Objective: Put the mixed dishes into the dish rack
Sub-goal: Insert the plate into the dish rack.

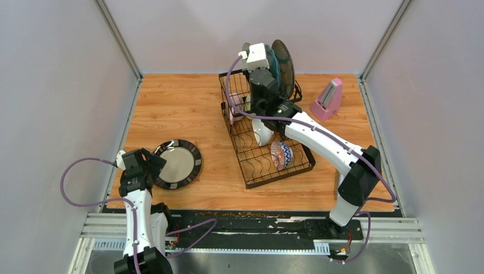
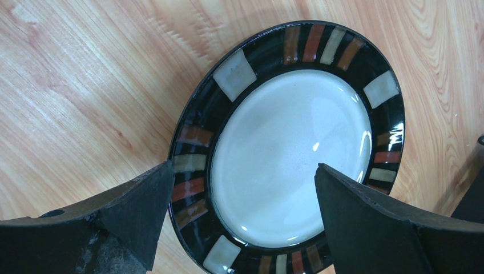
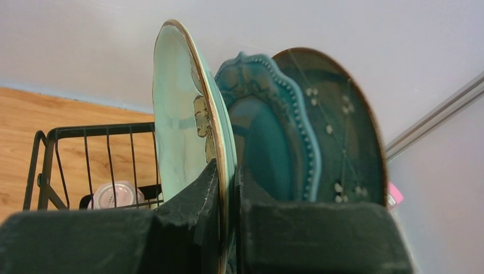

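Sitting in dish rack (image 1: 259, 168): patterned bowl (image 1: 281, 155)

Four plates: one pale-green gold-rimmed plate (image 3: 177, 114), one teal scalloped plate (image 3: 268, 131), one dark speckled plate (image 3: 342, 125) and one black-rimmed striped plate (image 1: 177, 164). Two bowls: one white bowl (image 1: 261, 135), one blue-red patterned bowl (image 1: 281, 155). One pink cup (image 3: 114, 195). One black wire dish rack (image 1: 257, 168). One pink metronome (image 1: 327, 100). Two robot arms, the left arm (image 1: 140, 205) and the right arm (image 1: 319, 140), on one wooden table (image 1: 177, 108).

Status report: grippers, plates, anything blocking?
Right gripper shut on pale-green plate, upright at dish rack beside teal plate, dark plate. Left gripper open over striped-rim plate, flat on table. No obstruction seen.
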You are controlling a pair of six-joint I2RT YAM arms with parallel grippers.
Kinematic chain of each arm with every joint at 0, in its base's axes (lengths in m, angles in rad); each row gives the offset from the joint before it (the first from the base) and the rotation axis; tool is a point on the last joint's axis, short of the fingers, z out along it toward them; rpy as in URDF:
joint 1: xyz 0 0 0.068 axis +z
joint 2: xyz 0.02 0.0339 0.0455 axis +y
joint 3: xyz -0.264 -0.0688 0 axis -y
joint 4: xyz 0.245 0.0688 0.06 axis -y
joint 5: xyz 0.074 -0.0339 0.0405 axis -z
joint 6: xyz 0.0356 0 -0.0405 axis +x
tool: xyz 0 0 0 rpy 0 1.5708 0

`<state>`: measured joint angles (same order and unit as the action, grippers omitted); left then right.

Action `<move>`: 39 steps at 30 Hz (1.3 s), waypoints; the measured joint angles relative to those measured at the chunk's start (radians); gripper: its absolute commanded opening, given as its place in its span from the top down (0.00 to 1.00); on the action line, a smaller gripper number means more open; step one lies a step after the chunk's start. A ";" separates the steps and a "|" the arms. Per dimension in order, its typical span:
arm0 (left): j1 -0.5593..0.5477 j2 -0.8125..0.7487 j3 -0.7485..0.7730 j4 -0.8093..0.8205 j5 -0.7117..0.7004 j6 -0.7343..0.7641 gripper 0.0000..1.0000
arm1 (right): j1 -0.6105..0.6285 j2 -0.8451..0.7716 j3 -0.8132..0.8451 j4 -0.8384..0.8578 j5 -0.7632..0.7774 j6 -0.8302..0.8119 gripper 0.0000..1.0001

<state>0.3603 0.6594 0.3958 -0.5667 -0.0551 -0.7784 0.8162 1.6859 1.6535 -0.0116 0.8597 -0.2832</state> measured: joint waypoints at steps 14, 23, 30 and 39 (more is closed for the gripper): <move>0.000 0.000 0.000 0.000 -0.006 -0.002 0.00 | -0.006 0.024 0.004 -0.051 -0.019 0.069 0.80; 0.000 0.000 0.000 0.000 -0.007 -0.002 0.00 | -0.016 0.006 0.004 -0.126 -0.085 0.167 0.56; 0.000 0.000 0.000 0.000 -0.011 -0.003 0.00 | -0.019 -0.039 0.003 -0.152 -0.121 0.189 0.49; 0.000 0.006 0.000 0.000 -0.034 -0.004 0.00 | -0.015 -0.162 0.000 -0.206 -0.261 0.272 0.40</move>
<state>0.3603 0.6655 0.3958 -0.5663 -0.0891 -0.7826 0.8013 1.5238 1.6535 -0.2173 0.5987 -0.0109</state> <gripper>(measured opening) 0.997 0.577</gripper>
